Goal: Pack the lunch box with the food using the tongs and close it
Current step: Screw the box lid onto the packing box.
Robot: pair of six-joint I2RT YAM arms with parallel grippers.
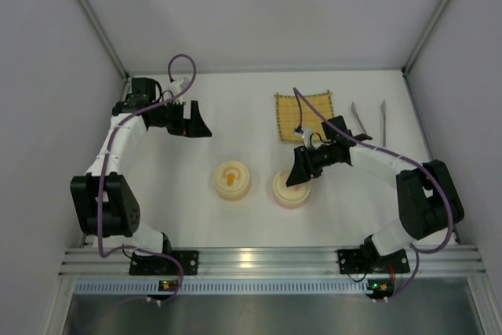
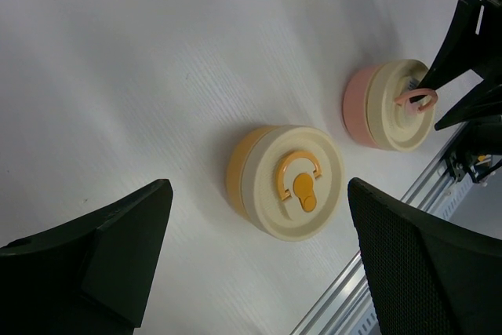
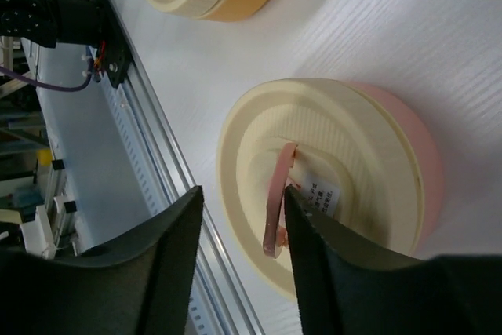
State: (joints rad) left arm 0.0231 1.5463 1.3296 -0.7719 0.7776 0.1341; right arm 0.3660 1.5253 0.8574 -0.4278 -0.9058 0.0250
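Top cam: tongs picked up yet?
No, the tongs lie on the table, right of the yellow mat, clear of both grippers.

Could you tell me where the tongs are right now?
In the top view, the tongs lie at the far right of the table, just right of the yellow mat.

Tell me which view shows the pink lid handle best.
The right wrist view: the pink handle stands large and sharp between the fingers of the right tool. The left wrist view shows it small, far off; in the top view the tool covers it.
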